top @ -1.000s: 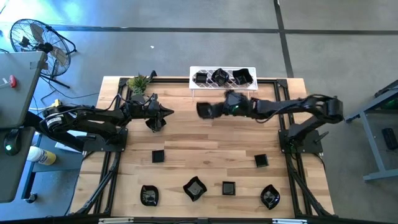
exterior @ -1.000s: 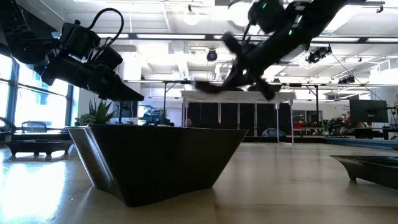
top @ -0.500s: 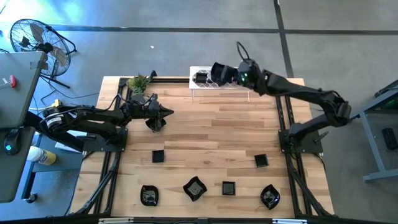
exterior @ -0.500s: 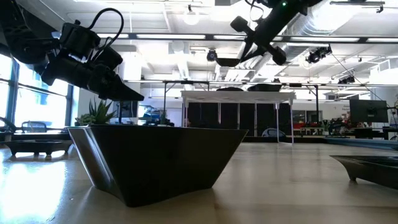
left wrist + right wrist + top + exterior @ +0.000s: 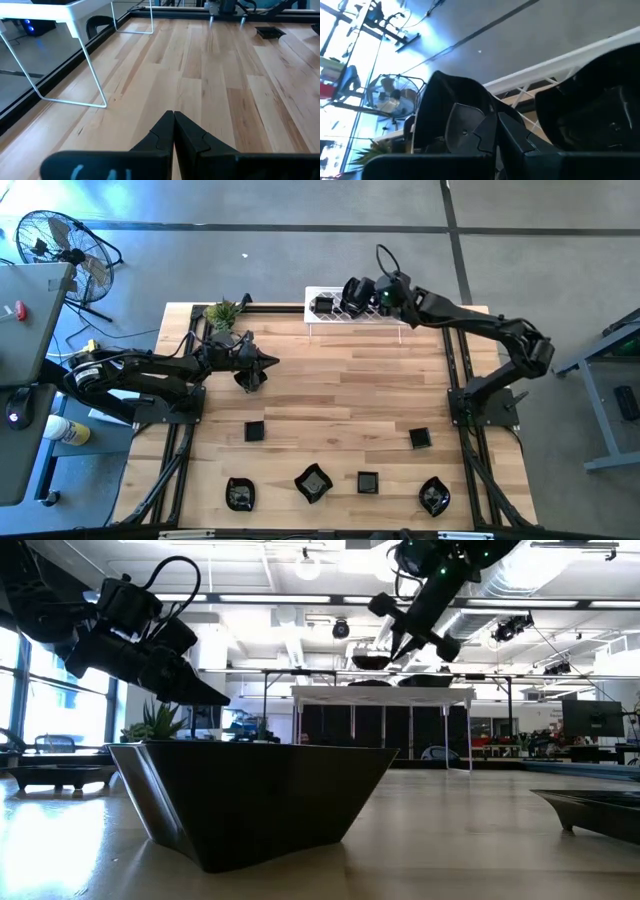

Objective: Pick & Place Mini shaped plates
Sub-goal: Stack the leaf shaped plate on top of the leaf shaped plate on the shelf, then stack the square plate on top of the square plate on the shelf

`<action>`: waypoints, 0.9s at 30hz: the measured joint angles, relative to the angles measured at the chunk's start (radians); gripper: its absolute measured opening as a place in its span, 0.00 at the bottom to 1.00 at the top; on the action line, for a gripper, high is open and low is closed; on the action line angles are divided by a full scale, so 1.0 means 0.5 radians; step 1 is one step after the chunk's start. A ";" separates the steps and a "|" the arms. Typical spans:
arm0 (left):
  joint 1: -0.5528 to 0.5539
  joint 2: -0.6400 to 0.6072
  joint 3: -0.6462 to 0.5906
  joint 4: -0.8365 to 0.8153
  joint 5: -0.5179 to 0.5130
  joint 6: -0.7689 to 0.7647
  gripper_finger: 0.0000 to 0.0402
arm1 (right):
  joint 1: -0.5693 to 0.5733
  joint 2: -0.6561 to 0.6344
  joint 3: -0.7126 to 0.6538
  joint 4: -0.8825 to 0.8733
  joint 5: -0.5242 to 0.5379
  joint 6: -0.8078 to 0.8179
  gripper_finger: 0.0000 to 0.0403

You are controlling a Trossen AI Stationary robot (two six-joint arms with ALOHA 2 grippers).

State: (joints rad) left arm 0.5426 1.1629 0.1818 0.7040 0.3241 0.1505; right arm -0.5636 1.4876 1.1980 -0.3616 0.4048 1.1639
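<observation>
My right gripper (image 5: 362,292) reaches over the white wire rack (image 5: 330,320) at the table's far edge, shut on a small glossy black plate (image 5: 351,289). The low view shows that plate (image 5: 369,662) just above the rack top (image 5: 380,691). Another black plate (image 5: 322,306) lies on the rack. Several more lie flat on the near half of the table, such as a square one (image 5: 254,431) and a wavy one (image 5: 313,482). My left gripper (image 5: 263,362) is shut and empty, hovering over the table's left half. My right gripper pinches the black plate by its rim (image 5: 487,107) between both fingers (image 5: 512,132). In the low view the fingers (image 5: 405,635) slant down from above. The plate is lifted clear, roughly level below the fingertips, just over the rack.
A small green plant (image 5: 222,313) stands at the far left corner. Black frame rails (image 5: 180,445) run along both sides of the wooden table. A large dark plate (image 5: 250,795) fills the low view's foreground. Bare wood lies at the table's middle (image 5: 340,395).
My right gripper carried the plate from over the table's middle up and toward the far edge, arriving above the rack. In the last half second it sank slightly toward the rack top. It stayed shut on the plate.
</observation>
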 joint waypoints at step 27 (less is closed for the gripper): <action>0.000 0.000 0.000 -0.008 0.011 -0.002 0.01 | 0.017 0.113 -0.001 0.014 -0.193 -0.353 0.21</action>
State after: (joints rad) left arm 0.5429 1.1629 0.1818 0.6998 0.3298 0.1493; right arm -0.5552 1.5440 1.1976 -0.3546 0.3084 0.9872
